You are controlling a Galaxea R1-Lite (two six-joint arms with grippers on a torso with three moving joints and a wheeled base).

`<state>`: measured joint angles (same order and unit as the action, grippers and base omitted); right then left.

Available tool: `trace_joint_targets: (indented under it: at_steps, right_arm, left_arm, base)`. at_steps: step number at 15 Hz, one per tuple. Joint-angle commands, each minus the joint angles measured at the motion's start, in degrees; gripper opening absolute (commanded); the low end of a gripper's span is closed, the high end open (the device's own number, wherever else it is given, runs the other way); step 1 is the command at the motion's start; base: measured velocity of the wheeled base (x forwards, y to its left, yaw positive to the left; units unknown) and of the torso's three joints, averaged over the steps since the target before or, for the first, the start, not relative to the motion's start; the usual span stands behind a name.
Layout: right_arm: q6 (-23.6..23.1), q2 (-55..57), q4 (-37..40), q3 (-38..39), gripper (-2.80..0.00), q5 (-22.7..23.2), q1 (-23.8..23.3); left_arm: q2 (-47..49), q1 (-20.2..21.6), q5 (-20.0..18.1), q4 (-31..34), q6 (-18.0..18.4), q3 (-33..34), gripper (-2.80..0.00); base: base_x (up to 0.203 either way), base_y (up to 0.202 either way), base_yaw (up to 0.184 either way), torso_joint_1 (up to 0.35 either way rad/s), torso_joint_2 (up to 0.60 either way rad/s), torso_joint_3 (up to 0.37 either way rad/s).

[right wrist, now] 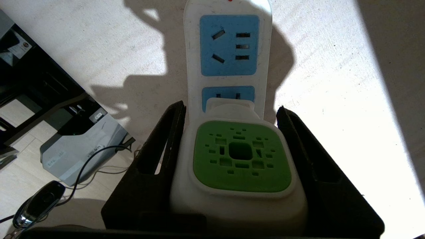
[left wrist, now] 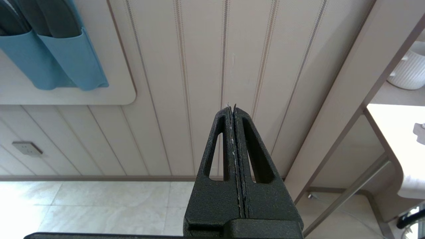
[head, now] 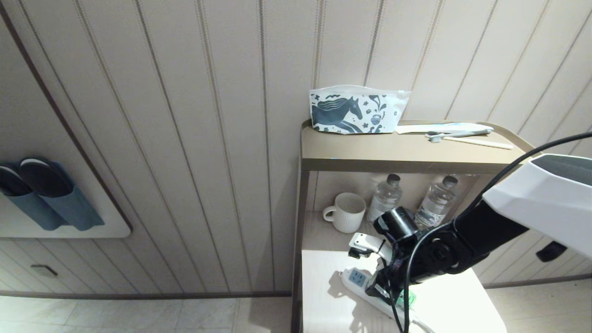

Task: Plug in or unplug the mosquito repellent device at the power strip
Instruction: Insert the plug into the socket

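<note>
Behind the work spot, under a tan shelf (head: 407,155): ribbed white mug (head: 346,212) and two clear water bottles (head: 385,198), well apart from the strip. On the shelf top: horse-print pouch (head: 357,110), toothbrush (head: 458,134). Down on the pale, matte lower surface (head: 323,296): long flat white power strip (right wrist: 229,49) with glossy light-blue socket faces, partly hidden in the head view by the black right arm and its cable. Right gripper (right wrist: 230,146) clamped on the mosquito repellent device (right wrist: 240,159), black fingers (right wrist: 166,139) against both sides of its rounded white head with perforated green centre, seated at the strip's second socket. Left gripper (left wrist: 234,132) parked off beside the panelled wall, fingers pressed together.
</note>
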<state>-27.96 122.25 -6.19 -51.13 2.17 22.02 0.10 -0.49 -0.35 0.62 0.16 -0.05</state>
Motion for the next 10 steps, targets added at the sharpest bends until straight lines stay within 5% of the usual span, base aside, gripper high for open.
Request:
trace_joint_targets:
  at_steps: [1, 10]
  right_arm:
    - [-0.16, 1.06, -0.14, -0.64, -2.8, 0.03, -0.04]
    - [-0.78, 4.79, 0.57, -7.85, -2.8, -0.06, 0.04]
  left_arm:
    - [0.08, 0.05, 0.0, -0.01, 0.02, 0.05, -2.8]
    - [0.08, 0.05, 0.0, -0.01, 0.02, 0.05, -2.8]
  base:
    - [0.0, 0.0, 0.0, 0.0, 0.0, 0.0]
    - [0.0, 0.0, 0.0, 0.0, 0.0, 0.0]
